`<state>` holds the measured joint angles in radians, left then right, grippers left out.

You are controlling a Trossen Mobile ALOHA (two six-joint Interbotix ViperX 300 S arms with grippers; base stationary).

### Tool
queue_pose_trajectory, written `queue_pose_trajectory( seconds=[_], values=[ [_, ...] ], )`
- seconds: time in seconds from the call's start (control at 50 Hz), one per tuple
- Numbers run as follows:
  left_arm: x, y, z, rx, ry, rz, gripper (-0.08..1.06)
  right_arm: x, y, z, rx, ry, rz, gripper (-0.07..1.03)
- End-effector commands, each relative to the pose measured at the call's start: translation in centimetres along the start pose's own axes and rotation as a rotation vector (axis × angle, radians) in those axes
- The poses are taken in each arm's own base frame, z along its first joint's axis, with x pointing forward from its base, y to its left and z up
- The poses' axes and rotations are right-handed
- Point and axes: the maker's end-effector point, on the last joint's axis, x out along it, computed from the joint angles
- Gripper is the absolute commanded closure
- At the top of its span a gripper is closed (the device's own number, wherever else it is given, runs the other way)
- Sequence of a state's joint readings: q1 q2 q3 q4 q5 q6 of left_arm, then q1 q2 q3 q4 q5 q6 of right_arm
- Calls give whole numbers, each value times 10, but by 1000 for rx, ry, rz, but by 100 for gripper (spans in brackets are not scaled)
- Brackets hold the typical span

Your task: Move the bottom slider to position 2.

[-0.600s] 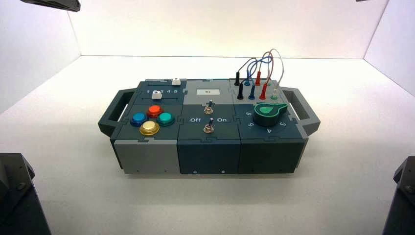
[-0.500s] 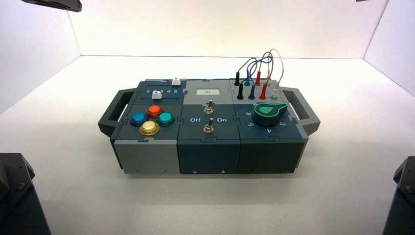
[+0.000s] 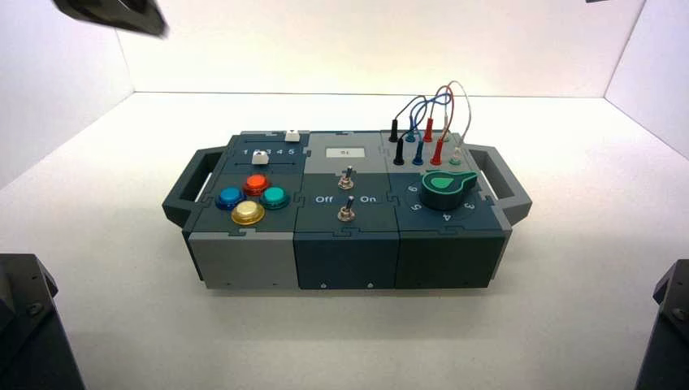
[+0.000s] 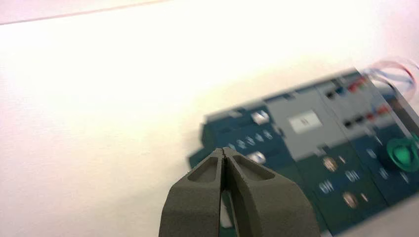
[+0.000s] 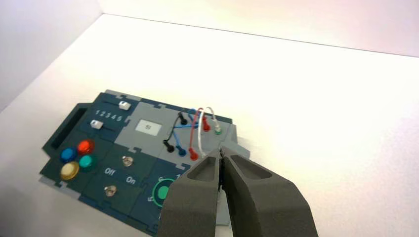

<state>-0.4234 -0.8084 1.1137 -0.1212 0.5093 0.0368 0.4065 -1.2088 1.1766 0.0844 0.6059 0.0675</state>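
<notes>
Since half a second ago our left arm has swung in: its dark shape at the top left of the high view sits lower and farther in, while the box (image 3: 345, 207) hasn't budged. Our left hand (image 4: 225, 154) is pressed closed and empty, in the air well short of the box. Our right hand (image 5: 220, 157) is closed too, holding nothing, up in the air off to the right of the box. We count two white sliders, four round buttons (blue, red, green, yellow), two toggle switches, one green knob (image 3: 445, 186) and a small screen (image 3: 343, 152). The bottom slider (image 3: 260, 158) sits on the numbered track at the box's left rear, over the low numerals; position 2 (image 5: 102, 113) is just beside the cap. The top slider (image 3: 292, 136) lies behind it.
</notes>
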Motion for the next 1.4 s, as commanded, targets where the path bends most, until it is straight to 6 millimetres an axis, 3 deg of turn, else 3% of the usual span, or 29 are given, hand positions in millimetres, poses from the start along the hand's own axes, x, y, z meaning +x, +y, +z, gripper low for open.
queue_pose_trajectory(
  seconds=[0.02,0.2,0.62,0.96,1.18,1.4],
  values=[
    [8,-15,0,44,52,-42,101,-4,4,12,-3,-27,15,99],
    [28,-29,-15,91,204,-70,101,-4,4,12,-2,-26,14,99],
    [73,-36,3,201,327,-77,101,-3,4,12,0,-20,12,99],
    [115,-48,-9,246,457,-91,101,-3,4,12,0,-20,12,99],
    [129,-61,-10,278,481,-109,101,-3,4,13,-1,-23,11,99],
    [133,-60,-13,285,495,-107,101,-3,4,13,-1,-23,11,99]
  ],
)
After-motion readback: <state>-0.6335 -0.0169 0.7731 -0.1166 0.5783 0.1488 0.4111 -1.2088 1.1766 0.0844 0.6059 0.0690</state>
